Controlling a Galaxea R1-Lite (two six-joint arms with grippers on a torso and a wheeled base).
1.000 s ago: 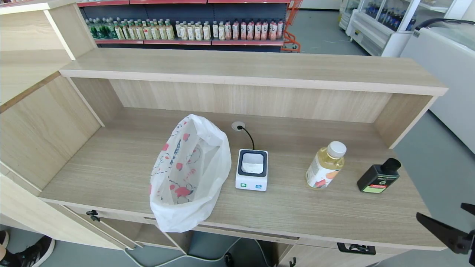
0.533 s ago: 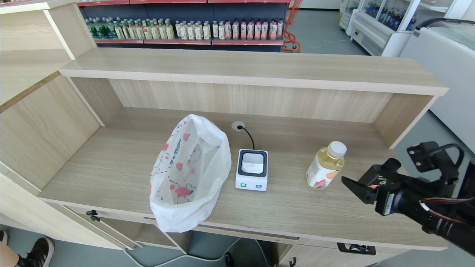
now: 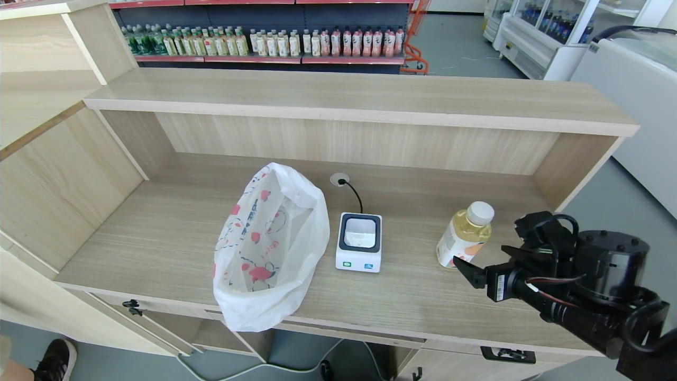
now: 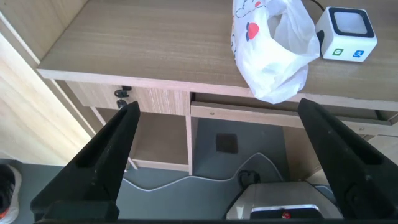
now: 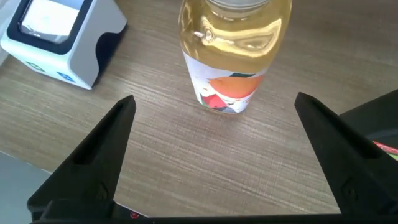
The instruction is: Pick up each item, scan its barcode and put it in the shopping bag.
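A white shopping bag (image 3: 270, 243) with red prints stands open on the wooden counter (image 3: 158, 238). To its right is the white barcode scanner (image 3: 359, 242). Further right stands a clear bottle (image 3: 465, 235) of yellow drink with a white cap. My right gripper (image 3: 486, 258) is open, low over the counter, just in front and to the right of that bottle. In the right wrist view the bottle (image 5: 233, 56) stands between and beyond the fingers (image 5: 93, 162), apart from them, and a black item (image 5: 379, 124) shows at the edge. My left gripper (image 4: 217, 162) is open, in front of the counter's front edge.
A raised wooden ledge (image 3: 359, 100) and side walls enclose the counter on three sides. The scanner's cable (image 3: 353, 193) runs to a hole at the back. Drawers (image 4: 249, 112) lie under the front edge, where the bag (image 4: 270, 43) overhangs.
My right arm came in from the lower right and moved left over the counter toward the yellow drink bottle. It now covers the black bottle that stood at the far right.
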